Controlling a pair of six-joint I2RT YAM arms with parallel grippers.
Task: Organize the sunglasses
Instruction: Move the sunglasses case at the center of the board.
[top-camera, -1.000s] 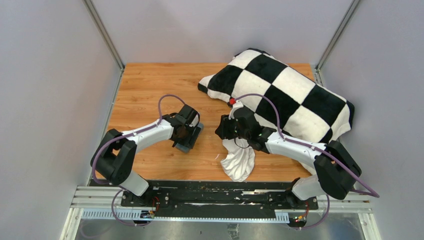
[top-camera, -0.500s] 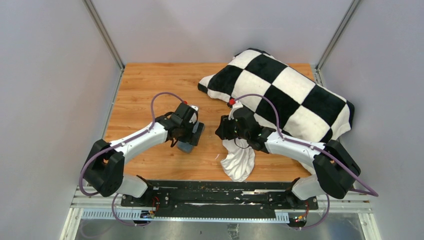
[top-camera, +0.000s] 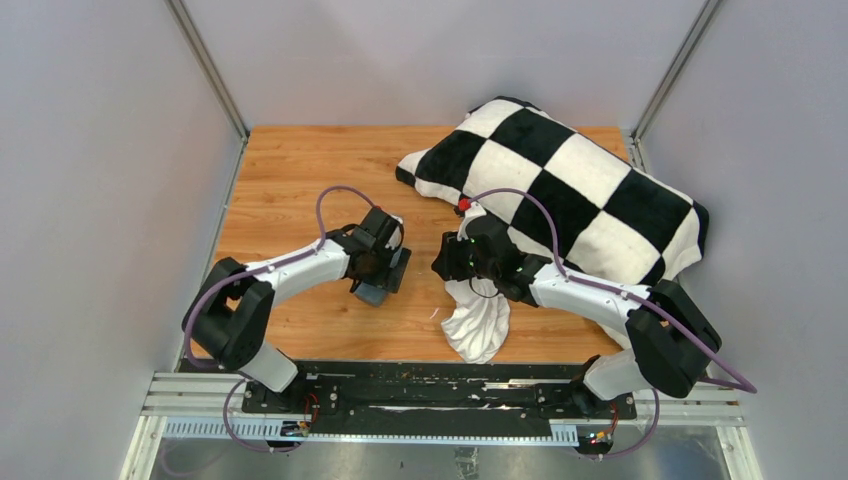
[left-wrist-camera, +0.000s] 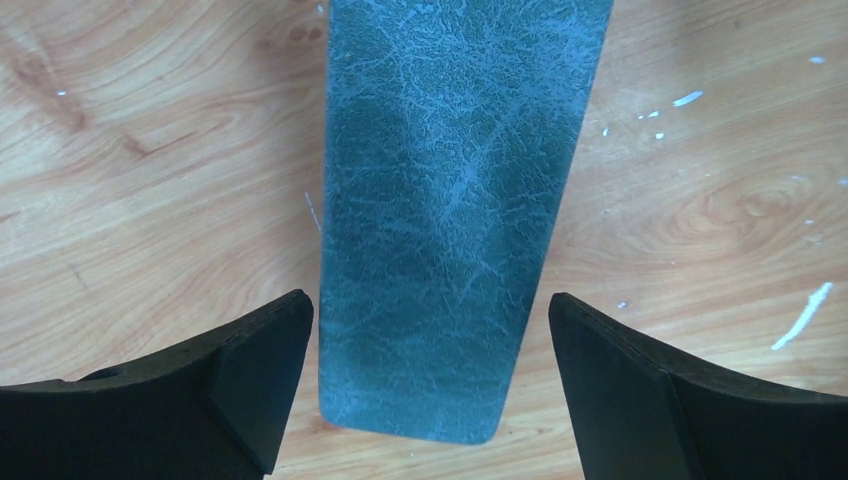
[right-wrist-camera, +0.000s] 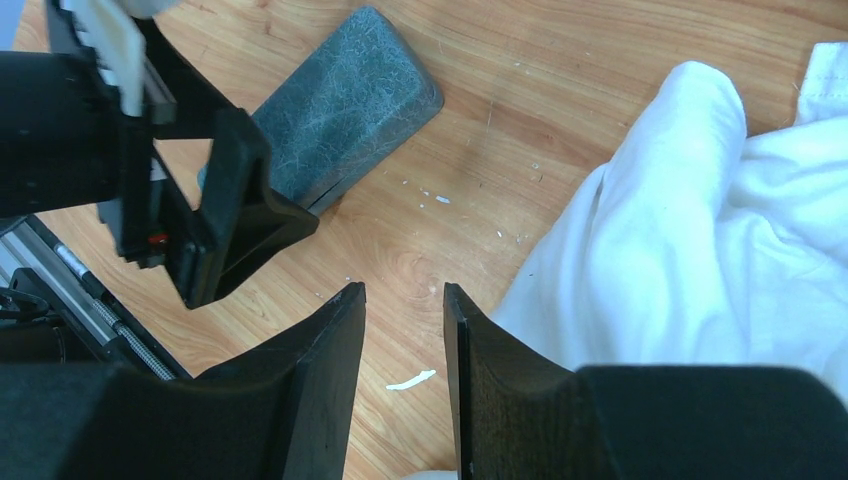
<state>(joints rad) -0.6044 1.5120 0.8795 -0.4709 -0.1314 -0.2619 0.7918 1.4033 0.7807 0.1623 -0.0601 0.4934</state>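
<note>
A wooden table (top-camera: 290, 170), seen from above. At far left the left arm reaches from its base toward 2 o'clock, and the left gripper (left-wrist-camera: 428, 300) hangs over a closed grey-blue case (left-wrist-camera: 455, 200) with its jaws spread wide. In the left wrist view the case runs from 12 to 6 o'clock between the two black fingers (left-wrist-camera: 255, 370). One finger stands just outside each long side, clamped on nothing, and the case's rounded near end lies flat on the wood. The sunglasses show in no view, so where they are cannot be told. At 3 o'clock from the case, near it, the right gripper (right-wrist-camera: 403, 290) hangs over the table, its jaws a narrow gap apart with only bare wood between them. In the right wrist view the case sits at 11 o'clock from those jaws, and a rumpled white cloth (right-wrist-camera: 700, 230) fills the side from 2 to 4 o'clock. From above, the cloth spills out from under the right arm toward 6 o'clock. At far right, from 12 to 3 o'clock of the right gripper, a black-and-white checked cushion (top-camera: 580, 190) covers the table's back corner.
</note>
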